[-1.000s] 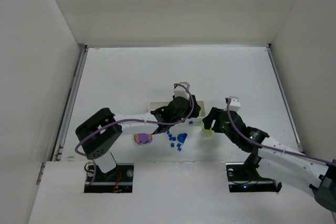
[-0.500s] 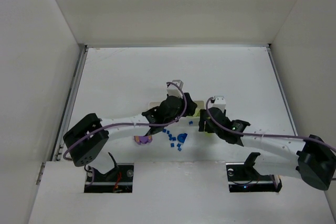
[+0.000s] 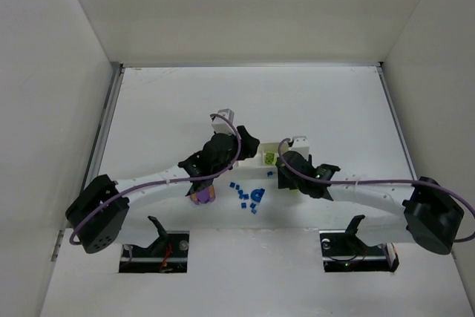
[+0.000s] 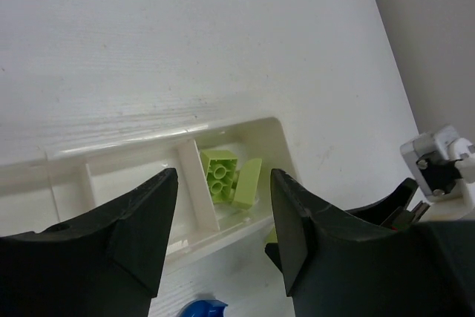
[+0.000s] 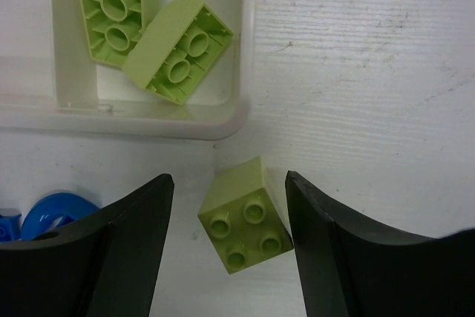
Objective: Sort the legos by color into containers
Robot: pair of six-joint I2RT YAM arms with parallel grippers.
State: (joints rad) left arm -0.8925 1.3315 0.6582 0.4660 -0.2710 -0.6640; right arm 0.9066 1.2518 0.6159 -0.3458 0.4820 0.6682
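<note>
White walls (image 3: 260, 12) closed in a pale surface (image 3: 171, 102) on three sides, and the left arm (image 3: 148, 181) and the right arm (image 3: 356, 187) both reached out over its middle. On it sat the tray (image 4: 133, 155), long, low and white; in the top view most of it was hidden behind the arms. Its end compartment, the one nearest the right arm, held two yellow-green bricks (image 5: 178, 50) lying studs down, one leaning on the other.

A third yellow-green brick (image 5: 246, 219) lay studs up on the surface just outside that corner of the tray, apart from its rim. The right claw (image 5: 226, 183) was released, with one finger on either side of this brick. A clear gap showed at one finger. At the other the brick's corner came very close, and whether it touched could not be told.

The left claw (image 4: 221, 177) was released too, its fingers apart with nothing between them, held above the surface and facing the tray's end compartment.

On the near side of the tray lay the rounded blue piece (image 3: 257, 195), with the small blue bricks (image 3: 242, 194) scattered just beside it. Further left the purple-and-orange piece (image 3: 202, 196) sat on the surface close against the near side of the left arm's wrist. All of these were outside the tray
</note>
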